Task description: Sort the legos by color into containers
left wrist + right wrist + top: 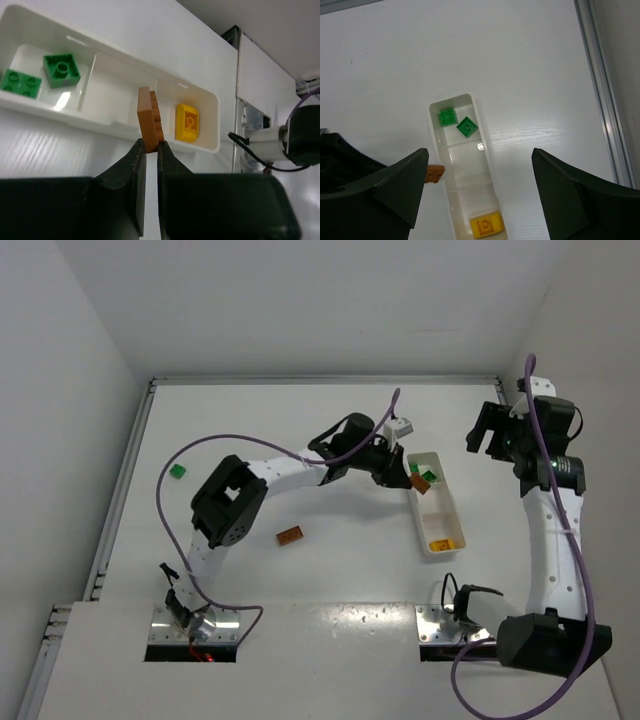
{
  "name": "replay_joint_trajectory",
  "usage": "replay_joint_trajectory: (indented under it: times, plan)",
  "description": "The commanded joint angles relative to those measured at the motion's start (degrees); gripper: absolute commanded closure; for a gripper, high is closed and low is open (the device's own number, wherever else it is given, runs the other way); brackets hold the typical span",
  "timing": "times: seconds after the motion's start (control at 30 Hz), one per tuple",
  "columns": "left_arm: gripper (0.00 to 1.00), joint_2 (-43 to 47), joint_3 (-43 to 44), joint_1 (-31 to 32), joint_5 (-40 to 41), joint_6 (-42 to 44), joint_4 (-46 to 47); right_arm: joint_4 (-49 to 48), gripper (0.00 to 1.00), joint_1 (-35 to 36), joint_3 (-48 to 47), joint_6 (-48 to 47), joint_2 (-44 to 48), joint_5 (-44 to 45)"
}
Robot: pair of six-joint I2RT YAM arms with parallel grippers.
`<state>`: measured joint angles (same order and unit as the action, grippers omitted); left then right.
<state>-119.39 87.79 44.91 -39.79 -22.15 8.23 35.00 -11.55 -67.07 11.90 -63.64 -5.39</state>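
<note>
Pinching a brown lego (151,117) by its lower edge, the left gripper (151,145) has its jaws clamped tight on the piece, and we see it standing on edge with its studs facing 3 o'clock in the left wrist view. From the right wrist camera we find this brown lego just outside the white tray (467,165), at 9 o'clock of the middle compartment's wall; we cannot tell whether it touches the rim. That middle compartment shows bare floor. Two green legos (448,117) lie side by side in the compartment at the tray's 12 o'clock end, and a yellow lego (485,224) lies in the one at its 6 o'clock end.

In the top view we place the tray at 3 o'clock of the table (300,430). A loose brown lego (291,535) lies on the table well apart from it, toward 8 o'clock, and a loose green lego (178,471) sits farther off at 9 o'clock. The right gripper (490,435) hangs at 2 o'clock of the tray, fingers spread wide and holding nothing.
</note>
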Motion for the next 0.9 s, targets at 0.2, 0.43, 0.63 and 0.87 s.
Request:
replay_joint_trajectory:
  times: [0.2,0.43,0.63,0.87]
  plan:
    - [0.91,-14.3,18.9,5.2,0.8,-4.1,4.4,6.1,0.16,-2.7,0.2,0.4,4.4,0.4]
    - [0.91,-16.2,20.8,6.4,1.4,-1.5,2.0,7.9,0.16,-3.2,-1.0,-3.6,4.4,-1.2]
    - [0.7,-14.7,15.3,5.4,1.4,0.4,-0.1,6.7,0.16,-3.7,-1.0,-4.1,2.5,-3.0]
    - [0.23,-9.4,10.0,2.9,3.8,-2.4,5.4,5.5,0.16,-3.7,-1.0,-5.8,0.5,-8.0]
